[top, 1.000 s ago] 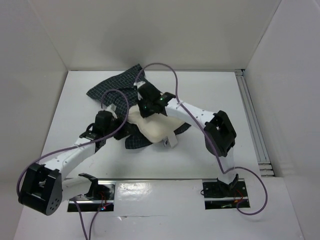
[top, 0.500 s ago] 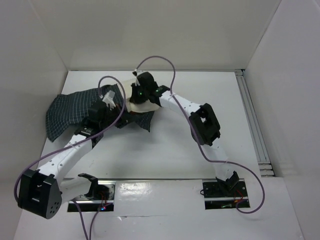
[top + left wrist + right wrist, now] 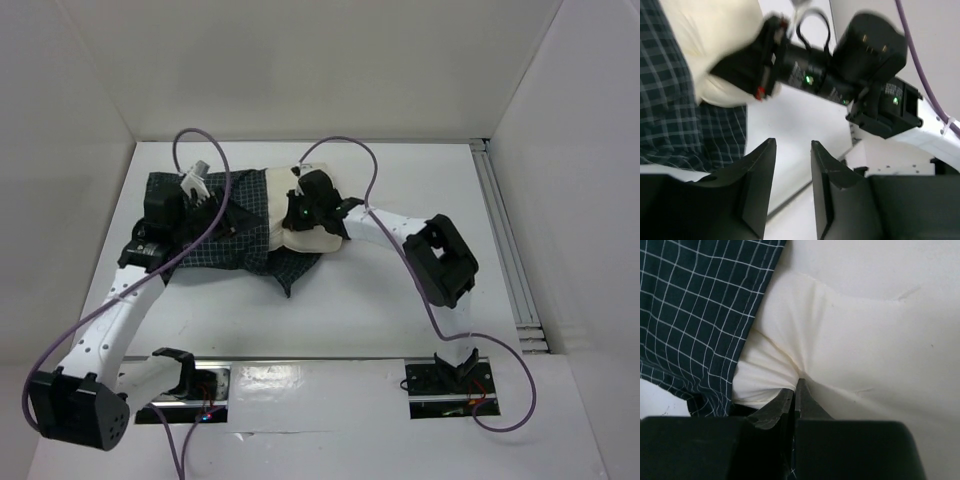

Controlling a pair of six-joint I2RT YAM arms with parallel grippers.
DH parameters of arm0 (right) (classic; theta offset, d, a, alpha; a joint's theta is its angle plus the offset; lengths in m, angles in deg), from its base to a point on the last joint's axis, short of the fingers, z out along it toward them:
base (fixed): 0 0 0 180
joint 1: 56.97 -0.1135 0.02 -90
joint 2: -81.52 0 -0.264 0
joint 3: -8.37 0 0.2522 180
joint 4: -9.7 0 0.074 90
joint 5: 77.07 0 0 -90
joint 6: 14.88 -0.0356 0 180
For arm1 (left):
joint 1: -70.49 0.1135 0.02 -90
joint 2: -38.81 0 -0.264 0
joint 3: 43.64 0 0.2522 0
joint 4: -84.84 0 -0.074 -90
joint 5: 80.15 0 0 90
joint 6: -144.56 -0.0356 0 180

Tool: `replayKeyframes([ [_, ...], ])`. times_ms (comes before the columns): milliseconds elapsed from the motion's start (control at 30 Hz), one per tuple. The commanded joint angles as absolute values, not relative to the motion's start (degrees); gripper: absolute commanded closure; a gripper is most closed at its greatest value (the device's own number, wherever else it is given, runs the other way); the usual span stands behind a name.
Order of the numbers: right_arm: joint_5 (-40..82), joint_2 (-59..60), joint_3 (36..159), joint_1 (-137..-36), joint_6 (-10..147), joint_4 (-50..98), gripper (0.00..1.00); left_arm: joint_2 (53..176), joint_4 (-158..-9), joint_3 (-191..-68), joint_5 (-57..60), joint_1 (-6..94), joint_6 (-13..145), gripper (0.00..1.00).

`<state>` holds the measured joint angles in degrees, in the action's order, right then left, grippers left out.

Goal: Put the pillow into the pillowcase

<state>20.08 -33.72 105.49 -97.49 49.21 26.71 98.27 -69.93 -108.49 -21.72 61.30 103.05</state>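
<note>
The pillowcase (image 3: 215, 240), dark with a light grid check, lies spread on the table left of centre. The cream pillow (image 3: 318, 238) bulges out of its right edge, partly under the cloth. My right gripper (image 3: 300, 208) sits on top of the pillow; in the right wrist view its jaws (image 3: 795, 386) are shut, pinching a fold of the pillow (image 3: 855, 335) beside the pillowcase (image 3: 695, 315). My left gripper (image 3: 222, 222) hovers over the pillowcase. In its own view it stands open (image 3: 793, 145), only white table showing between the fingers, the pillowcase (image 3: 670, 110) at the left.
An aluminium rail (image 3: 505, 250) runs along the table's right edge. White walls enclose the back and both sides. Purple cables (image 3: 335, 145) loop above both arms. The arm bases (image 3: 445, 385) stand at the near edge.
The left arm has drawn the pillowcase leftward and flattened it, then opened its jaws and let go. The right gripper, still pinching the pillow, shifted it toward the back.
</note>
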Motion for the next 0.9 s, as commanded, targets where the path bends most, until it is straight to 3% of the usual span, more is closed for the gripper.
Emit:
replayKeyframes([
  [0, 17.41, -26.52, 101.69, -99.16, 48.32, 22.67, 1.0, 96.29, -62.07, -113.56, -21.27, 64.85, 95.79, 0.54],
  [100, 19.07, -25.45, 100.62, -102.05, 50.5, 23.8, 0.97, 99.61, -58.47, -116.01, -16.37, 66.35, 94.56, 0.59],
  [133, 17.95, -24.75, 101.67, -103.02, 51.38, 27.47, 0.71, 103.46, -57.5, -117.15, -15.12, 66.36, 93.77, 0.53],
  [167, 16.63, -23.96, 102.63, -103.99, 52.35, 29.6, 0.52, 105.58, -56.97, -118.21, -13.89, 66.36, 93.76, 0.45],
  [267, 8.29, -19.13, 103.96, -105.58, 53.59, 35.15, 0.13, 113.76, -54.15, -124.18, -8.54, 63.12, 90.16, 0.37],
  [400, 5.01, -10.78, 101.07, -99.53, 50.79, 37.97, 0.08, 122.9, -49.06, -134.89, 2.7, 57.49, 86.38, 0.35],
  [567, 17.29, -7.34, 93.78, -84.86, 46.39, 37.36, 0.15, 134.68, -43.69, -144.66, 18.45, 52.04, 83.31, 0.35],
  [733, 34.35, -14.97, 92.62, -76.41, 44.63, 32.87, 0.03, 143.03, -41.49, -151.51, 27.06, 48.96, 83.48, 0.31],
  [867, 40.42, -21.48, 95.25, -76.4, 44.63, 30.76, 0.03, 150.42, -35.36, -156.88, 32.77, 48.34, 84.0, 0.31],
])
